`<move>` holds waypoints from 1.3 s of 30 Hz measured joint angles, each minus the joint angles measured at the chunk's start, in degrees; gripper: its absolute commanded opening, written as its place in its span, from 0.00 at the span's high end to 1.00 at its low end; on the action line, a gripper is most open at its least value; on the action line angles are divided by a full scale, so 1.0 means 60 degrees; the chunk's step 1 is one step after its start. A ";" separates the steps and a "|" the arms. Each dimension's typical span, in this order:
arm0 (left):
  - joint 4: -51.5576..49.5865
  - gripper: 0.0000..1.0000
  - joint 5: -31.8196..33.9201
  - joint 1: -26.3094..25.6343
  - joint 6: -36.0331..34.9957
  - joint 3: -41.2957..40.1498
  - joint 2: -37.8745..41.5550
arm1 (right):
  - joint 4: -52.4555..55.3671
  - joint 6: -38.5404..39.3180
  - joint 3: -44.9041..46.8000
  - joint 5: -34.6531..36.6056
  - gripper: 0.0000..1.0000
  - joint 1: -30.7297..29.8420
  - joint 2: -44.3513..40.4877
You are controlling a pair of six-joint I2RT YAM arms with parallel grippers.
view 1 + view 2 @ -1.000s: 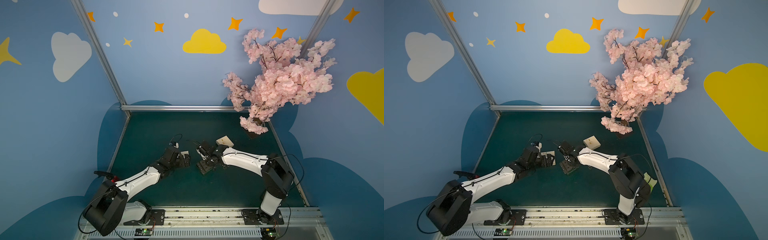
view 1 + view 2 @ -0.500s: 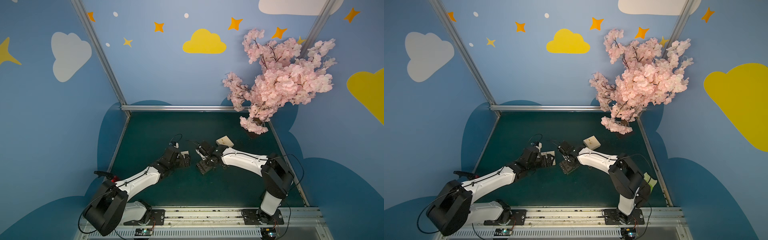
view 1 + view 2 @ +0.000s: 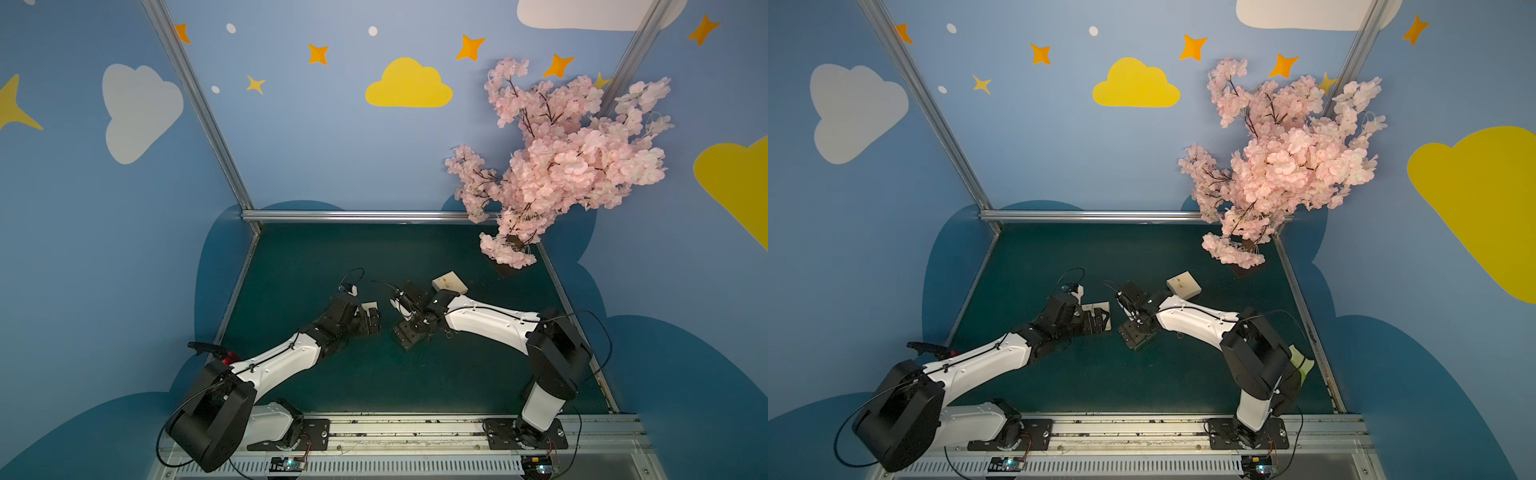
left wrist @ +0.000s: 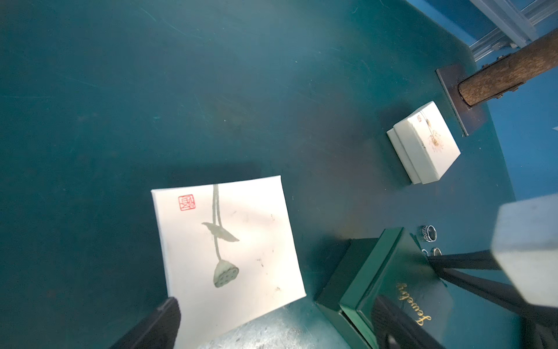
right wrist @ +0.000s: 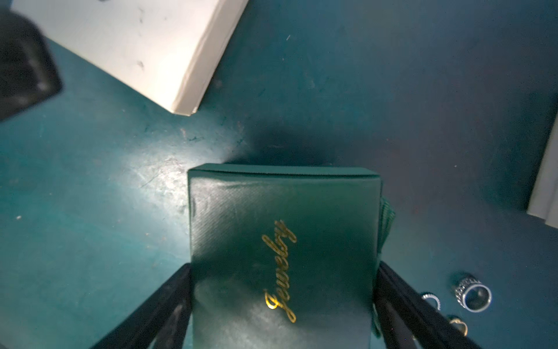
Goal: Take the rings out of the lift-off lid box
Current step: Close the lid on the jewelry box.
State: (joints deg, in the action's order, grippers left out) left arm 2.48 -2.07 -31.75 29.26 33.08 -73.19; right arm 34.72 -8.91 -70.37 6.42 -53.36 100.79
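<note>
The right gripper (image 5: pixel 282 266) is clasping the dark green cardboard box (image 5: pixel 283 211) with gold "Jewelry" lettering. Its jaws are standing wide, with one black finger lying against each side wall of the lid. The rings (image 4: pixel 428 234) are lying loose on the dark teal mat (image 5: pixel 90 211) just outside one of those fingers, neither between the jaws nor in any box. A broad patterned silver band (image 5: pixel 473 294) is lying farthest out, a thin silver hoop (image 5: pixel 432 298) is almost touching the finger, and a third small ring (image 5: pixel 459 324) is showing only in part behind it. The lid is hiding whether more are lying inside.

The left gripper (image 4: pixel 279 305) is hanging with its jaws spread to the full and holding nothing. A flat white square box (image 4: pixel 226 241) with a lotus print is lying beneath them, nearer one finger. A second white lidded box (image 4: pixel 422 142) is sitting well beyond both pairs of jaws.

The rings are looking light, rigid and polished, so they are likely to skate or roll away from a closing finger rather than give. Lying so low on the mat, each is probably asking for narrowed jaws coming straight down, a fingertip on either side of the hoop, pinching across its outer wall. The broad band is offering the most surface. The thin ones are offering very little and could flip out of the pinch.
</note>
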 measured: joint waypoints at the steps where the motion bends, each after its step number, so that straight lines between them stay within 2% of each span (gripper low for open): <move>1: 0.0000 0.01 0.0000 0.0000 0.0000 0.0000 0.0000 | -0.0004 0.0015 0.0000 -0.0018 0.10 0.0004 -0.0025; 39: -0.0004 0.01 0.0000 0.0000 0.0000 0.0000 -0.0098 | -0.0109 0.0018 0.0211 -0.0200 0.10 0.0018 -0.0051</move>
State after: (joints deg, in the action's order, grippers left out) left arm 2.46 -2.07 -31.75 29.26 33.08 -73.78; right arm 34.06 -8.80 -69.10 5.21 -53.25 100.49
